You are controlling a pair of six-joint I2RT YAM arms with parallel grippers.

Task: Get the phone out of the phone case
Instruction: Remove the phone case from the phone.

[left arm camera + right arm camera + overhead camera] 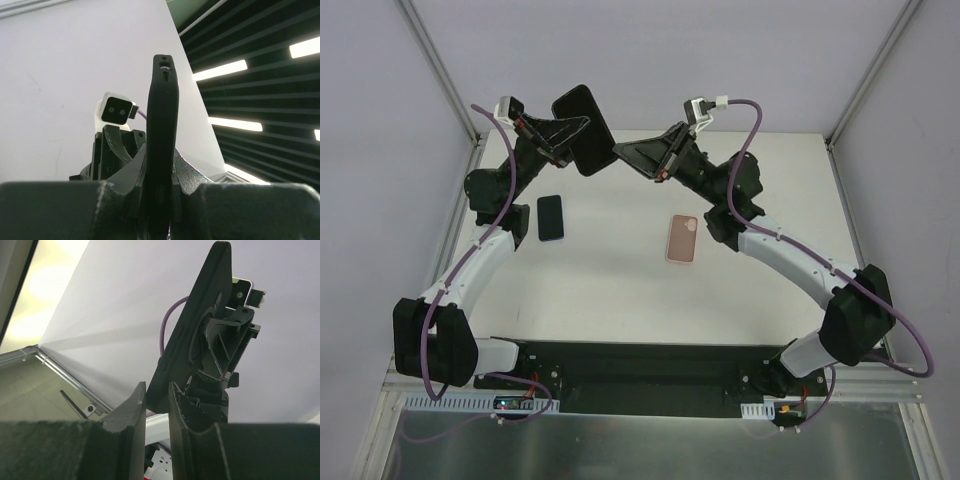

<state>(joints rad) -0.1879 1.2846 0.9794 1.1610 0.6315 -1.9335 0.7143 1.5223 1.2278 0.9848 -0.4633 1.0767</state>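
Two arms are lifted over the far half of the table [610,280], meeting tip to tip around one black slab [582,105] held up in the air. The left gripper [576,128] is pinched on it, a finger pressed flat against each face. From that wrist the slab stands edge-on between the fingers, with small openings in its upper end. The right gripper [620,152] comes in from the right, its jaws nearly together and nipping the slab's lower corner. The slab is the phone in its black phone case.

Down on the table another phone-shaped thing lies flat, left of the middle, dark with a bluish rim. Another item, salmon pink, lies flat to the right of the middle, well apart from the dark one, with a pale opening near its far end.
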